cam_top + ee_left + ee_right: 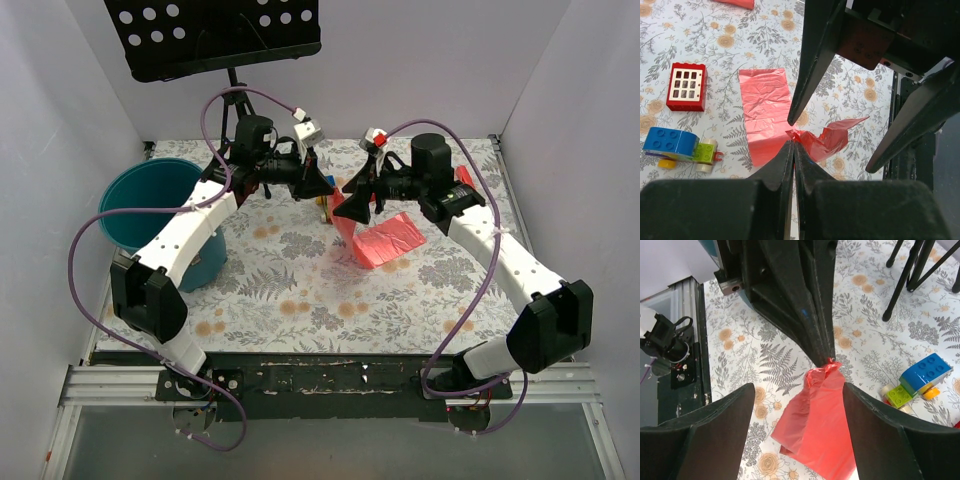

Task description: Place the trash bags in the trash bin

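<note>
Pink-red plastic film, one trash bag point(765, 110): translucent, creased, floppy.

Location: mid-table in the air above the floral cloth point(300, 285), hanging down, one corner bunched and lifted. It is well apart from the teal trash bin point(128, 205) at far left.

Holding: my left pincer point(793, 142) is clamped on that bunched corner. My right pincer point(799, 386) stands spread wide, a finger either side of the bag, gripping nothing.

Hazards, as I judge them: so small a pinch on slick film may slip in transit. The trailing sheet may catch my right fingers, or drape over the bin's rim instead of dropping inside.
</note>
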